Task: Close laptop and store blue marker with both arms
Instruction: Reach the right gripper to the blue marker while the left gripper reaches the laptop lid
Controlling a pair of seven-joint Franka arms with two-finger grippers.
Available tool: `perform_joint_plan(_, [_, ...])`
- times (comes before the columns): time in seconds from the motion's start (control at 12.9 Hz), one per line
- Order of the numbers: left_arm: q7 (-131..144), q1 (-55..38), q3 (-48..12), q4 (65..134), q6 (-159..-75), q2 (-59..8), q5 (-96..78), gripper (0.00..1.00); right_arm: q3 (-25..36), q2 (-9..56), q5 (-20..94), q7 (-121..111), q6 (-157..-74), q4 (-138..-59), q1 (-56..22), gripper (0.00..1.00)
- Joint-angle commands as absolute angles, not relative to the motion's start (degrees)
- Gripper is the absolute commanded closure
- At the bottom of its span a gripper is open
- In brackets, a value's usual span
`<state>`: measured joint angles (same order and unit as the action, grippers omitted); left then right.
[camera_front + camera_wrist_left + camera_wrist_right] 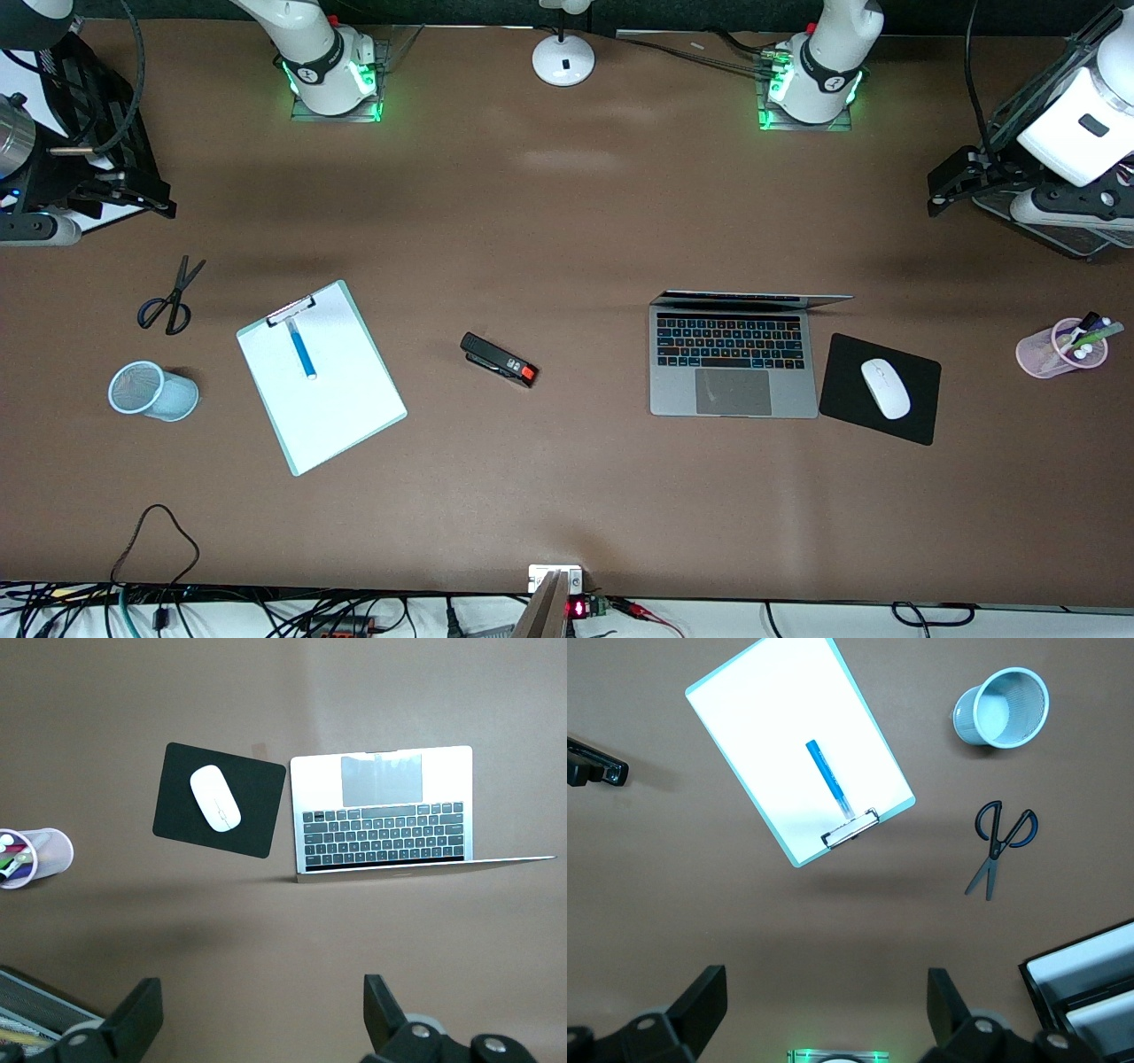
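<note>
The laptop (pixel 733 363) stands open at the left arm's end of the table, keys lit, its lid (pixel 751 299) seen edge-on. It also shows in the left wrist view (pixel 383 811). The blue marker (pixel 301 348) lies on a white clipboard (pixel 321 403) toward the right arm's end, and also shows in the right wrist view (pixel 828 780). My left gripper (pixel 261 994) is open and empty, high over bare table. My right gripper (pixel 826 981) is open and empty, high over bare table near its green-lit base. Both grippers show in the front view.
A black stapler (pixel 499 360) lies between clipboard and laptop. Scissors (pixel 170 297) and a light-blue mesh cup (pixel 152 391) lie beside the clipboard. A white mouse (pixel 885 388) sits on a black pad (pixel 912 416) beside the laptop. A pink pen cup (pixel 1061 347) is at the table's end.
</note>
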<state>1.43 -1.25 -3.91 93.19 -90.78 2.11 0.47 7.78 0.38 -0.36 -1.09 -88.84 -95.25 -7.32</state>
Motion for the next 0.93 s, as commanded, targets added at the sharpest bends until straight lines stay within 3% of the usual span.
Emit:
perform_joint_plan(0.0, [0.4,-1.3,-3.9,93.6,-91.2,2.3,0.6,0.00,7.8,0.2,-1.2,-0.5,-88.1,-94.8,-7.5,0.00])
perform_joint_plan(0.47, [0.5,-1.7,-3.9,93.0,-91.2,1.8,0.5,0.00,7.8,2.5,-1.1,-1.1,-88.6,-94.7,-7.4,0.00])
perform_joint_plan(0.85, [1.2,-1.9,-3.9,89.6,-88.2,-3.4,0.5,0.00,7.7,6.6,-0.4,-1.1,-90.8,-94.7,-7.6,0.00])
